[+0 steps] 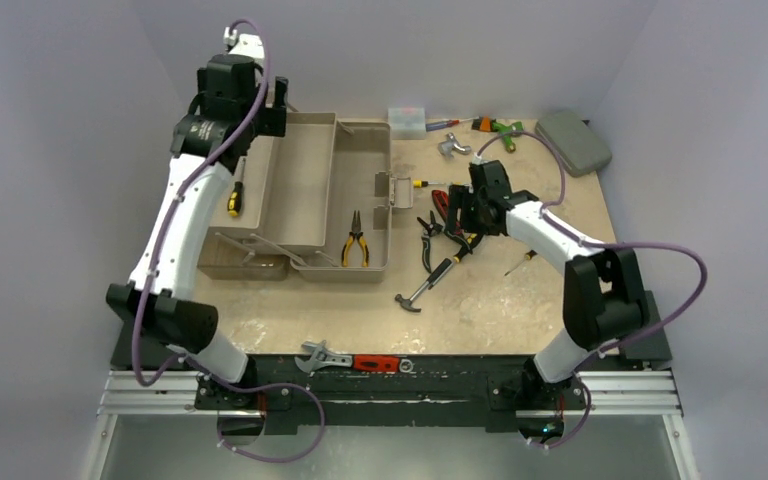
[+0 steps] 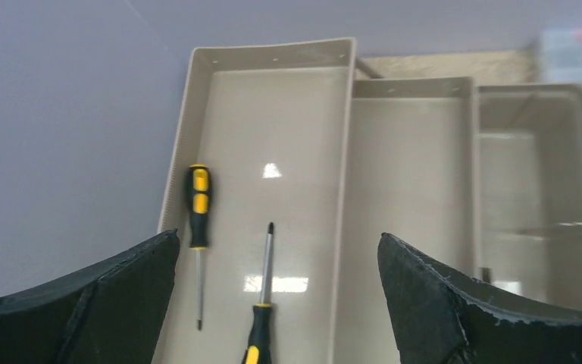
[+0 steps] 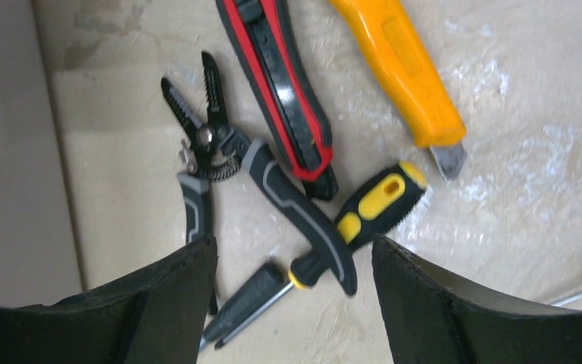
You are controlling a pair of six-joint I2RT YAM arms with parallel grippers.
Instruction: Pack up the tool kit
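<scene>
So far, the open toolbox (image 1: 305, 180), on the table's (image 1: 500, 320) left half with its long axis running near-to-far, holds only two screwdrivers (image 2: 198, 205) and pliers (image 1: 356, 240). The hammer (image 1: 425, 285), wire strippers (image 3: 208, 140) and utility knife (image 3: 280, 83) lie outside. The left gripper (image 2: 278, 239) hovers spread and empty over a tray. The right gripper (image 3: 294, 241), jaws apart, hangs above the loose pile.

Open beige toolbox (image 1: 320, 190), trays folded out, two screwdrivers (image 2: 198, 205) inside, pliers (image 1: 356, 238) inside
</scene>
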